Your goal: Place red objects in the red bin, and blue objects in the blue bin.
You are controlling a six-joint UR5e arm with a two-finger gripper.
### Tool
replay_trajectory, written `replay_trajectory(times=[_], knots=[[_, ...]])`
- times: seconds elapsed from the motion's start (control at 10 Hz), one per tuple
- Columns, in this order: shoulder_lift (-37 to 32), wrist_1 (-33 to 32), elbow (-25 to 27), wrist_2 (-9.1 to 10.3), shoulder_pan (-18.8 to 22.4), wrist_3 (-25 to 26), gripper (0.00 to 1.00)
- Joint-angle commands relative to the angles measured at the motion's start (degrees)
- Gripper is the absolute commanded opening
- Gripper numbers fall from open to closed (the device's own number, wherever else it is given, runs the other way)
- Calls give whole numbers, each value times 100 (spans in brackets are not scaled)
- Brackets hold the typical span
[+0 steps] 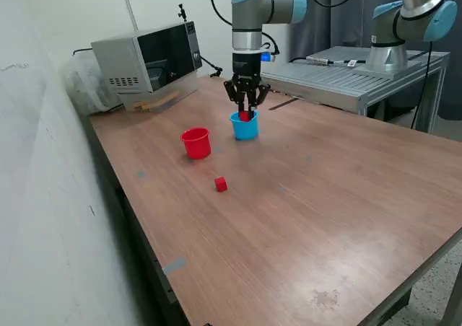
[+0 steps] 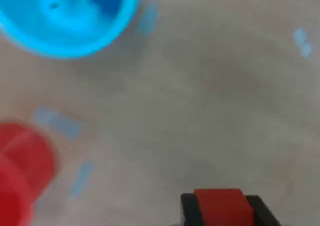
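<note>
My gripper (image 1: 245, 109) is shut on a small red cube (image 1: 244, 115) and holds it well above the table, in line with the light blue cup (image 1: 245, 128). In the wrist view the cube (image 2: 220, 208) sits between the black fingers (image 2: 189, 208), with the gripper (image 2: 222, 213) at the frame's edge. The blue cup (image 2: 30, 33) shows a darker blue patch inside, too blurred to identify. The red cup (image 1: 195, 143) stands upright to the exterior view's left of the blue cup; it also shows in the wrist view (image 2: 22, 171). A second red cube (image 1: 221, 184) lies on the table nearer the camera. No blue cubes show clearly.
A microwave (image 1: 148, 55) stands at the table's back left corner. A second arm (image 1: 404, 16) on a metal platform (image 1: 346, 70) stands behind the table (image 1: 325, 218). A white wall runs along the exterior view's left.
</note>
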Motion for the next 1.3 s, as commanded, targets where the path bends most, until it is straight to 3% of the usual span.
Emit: replay_trajectory(times=[0.0, 0.3, 1.0, 1.1, 1.2], knots=[[395, 726, -1334, -137, -293, 461, 0], [993, 736, -1863, -154, -732, 461, 0], [1654, 736, -2391, -198, -760, 558, 0], [1724, 727, -2427, -381, -786, 558, 0], [1742, 727, -2427, -426, -821, 567, 0]])
